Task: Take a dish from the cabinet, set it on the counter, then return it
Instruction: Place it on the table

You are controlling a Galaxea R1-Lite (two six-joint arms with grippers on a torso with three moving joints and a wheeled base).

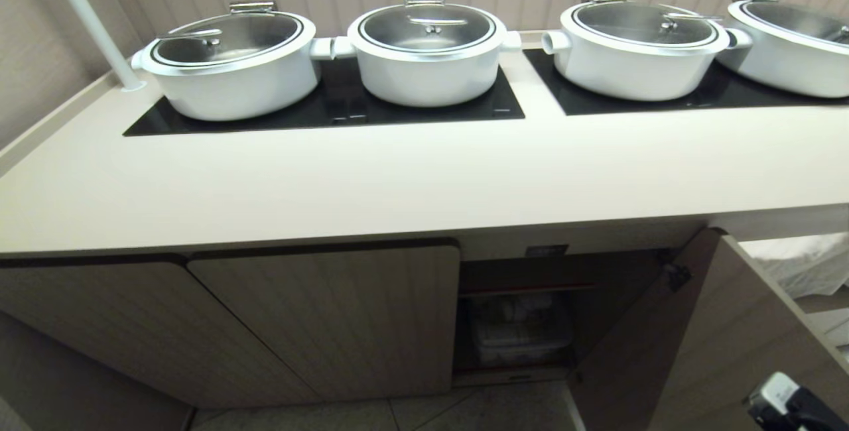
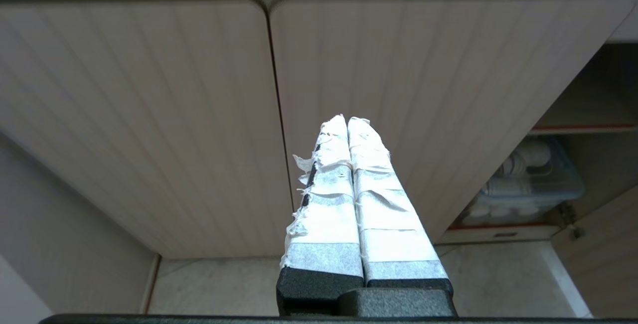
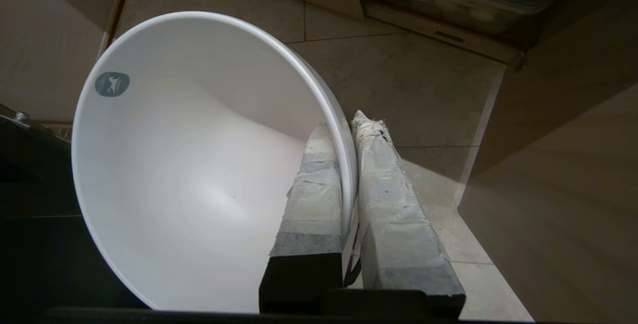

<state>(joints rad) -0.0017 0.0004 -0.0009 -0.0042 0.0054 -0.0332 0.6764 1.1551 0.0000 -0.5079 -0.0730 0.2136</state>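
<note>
The dish (image 3: 189, 174), a plain white bowl with a small grey mark inside its rim, hangs tilted above the tiled floor. My right gripper (image 3: 345, 124) is shut on its rim, one finger inside the bowl and one outside. In the head view only part of my right arm (image 1: 786, 404) shows, low at the right, beside the cabinet's open door (image 1: 696, 338). The dish is hidden there. The beige ribbed cabinet (image 1: 331, 311) stands under the long beige counter (image 1: 398, 185). My left gripper (image 2: 347, 119) is shut and empty, facing the cabinet's closed doors (image 2: 398, 89).
Several large white pots with glass lids (image 1: 428, 53) sit on black cooktop panels (image 1: 318, 113) at the back of the counter. A clear bin (image 1: 521, 335) of white cups fills the open compartment. A white pole (image 1: 93, 26) rises at the counter's left end.
</note>
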